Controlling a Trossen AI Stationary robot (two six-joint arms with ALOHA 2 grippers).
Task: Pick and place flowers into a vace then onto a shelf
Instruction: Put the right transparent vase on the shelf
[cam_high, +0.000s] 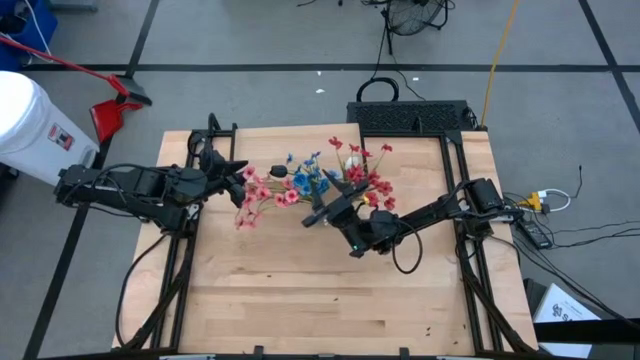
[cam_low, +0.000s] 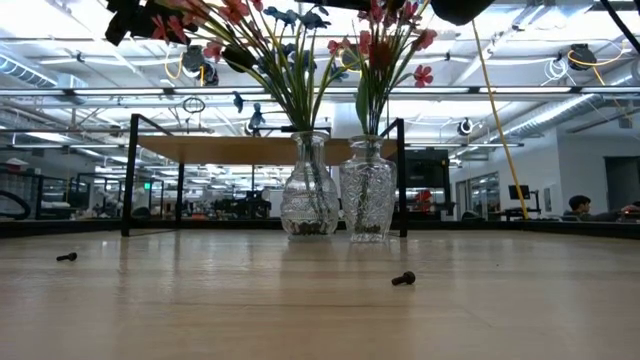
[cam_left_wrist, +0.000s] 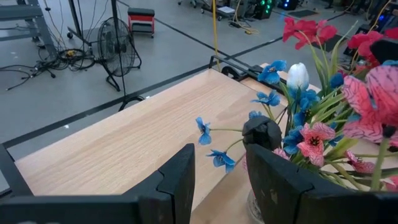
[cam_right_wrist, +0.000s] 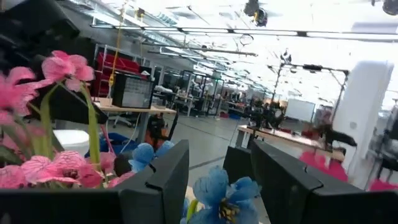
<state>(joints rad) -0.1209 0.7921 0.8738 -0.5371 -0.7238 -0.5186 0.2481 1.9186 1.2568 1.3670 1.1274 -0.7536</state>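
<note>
— Two vases stand side by side on the table, flowers in both, in front of the shelf.
— Grippers?
— Left gripper and right gripper hover at the blossoms, each partly open, holding nothing.

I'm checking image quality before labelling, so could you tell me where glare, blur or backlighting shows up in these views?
Low view: bright ceiling lights backlight the two glass vases, whose facets glint. Right wrist view: overexposed ceiling, soft background, pink flowers blurred up close. Left wrist view: even light, near blossoms soft. High view: flat and shadowless.
</note>
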